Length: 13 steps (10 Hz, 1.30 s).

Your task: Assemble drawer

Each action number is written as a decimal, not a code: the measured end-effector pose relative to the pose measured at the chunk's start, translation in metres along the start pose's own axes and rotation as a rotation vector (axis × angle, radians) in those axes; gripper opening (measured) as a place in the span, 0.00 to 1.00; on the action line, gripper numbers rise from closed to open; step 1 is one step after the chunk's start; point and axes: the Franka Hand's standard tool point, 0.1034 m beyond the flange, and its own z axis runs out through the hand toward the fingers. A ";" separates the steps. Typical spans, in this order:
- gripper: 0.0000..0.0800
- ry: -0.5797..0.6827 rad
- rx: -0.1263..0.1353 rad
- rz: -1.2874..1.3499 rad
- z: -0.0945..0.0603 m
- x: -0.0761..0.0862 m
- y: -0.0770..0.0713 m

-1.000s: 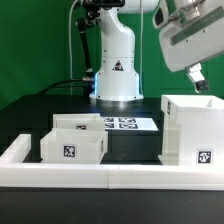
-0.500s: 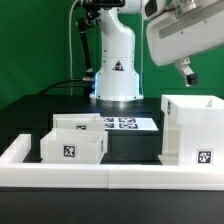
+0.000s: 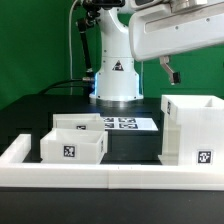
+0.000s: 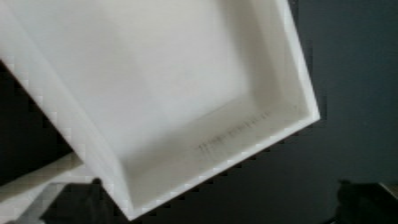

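Observation:
The tall white box shell (image 3: 190, 130) stands at the exterior view's right with a tag low on its front. The wrist view looks down into its open hollow (image 4: 160, 90). Two small white trays, a front one (image 3: 72, 147) and a rear one (image 3: 82, 124), stand one behind the other at the exterior view's left. My gripper (image 3: 169, 71) hangs high above the shell's left edge, apart from it. In the wrist view the gripper (image 4: 214, 205) is open and empty, its dark fingertips (image 4: 64, 200) far apart.
The marker board (image 3: 126, 124) lies flat behind the trays, in front of the robot's white base (image 3: 117, 75). A low white rail (image 3: 110, 176) edges the table's front and left. The table top is black.
The arm's hand has swung toward the exterior view's left and slightly up, from the top right corner to above the shell's left edge. The shell and trays have not moved.

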 end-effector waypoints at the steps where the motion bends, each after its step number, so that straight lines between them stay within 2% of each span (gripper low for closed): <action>1: 0.81 -0.001 -0.002 -0.073 0.000 0.000 0.002; 2: 0.81 -0.007 -0.022 -0.140 0.000 0.000 0.013; 3: 0.81 -0.015 -0.041 -0.175 -0.002 0.000 0.031; 5: 0.81 -0.017 -0.071 -0.228 -0.002 0.002 0.078; 7: 0.81 -0.012 -0.087 -0.271 -0.002 0.005 0.115; 8: 0.81 -0.011 -0.083 -0.270 -0.005 0.008 0.129; 10: 0.81 -0.012 -0.082 -0.263 -0.004 0.006 0.123; 13: 0.81 -0.015 -0.089 -0.273 -0.003 0.006 0.125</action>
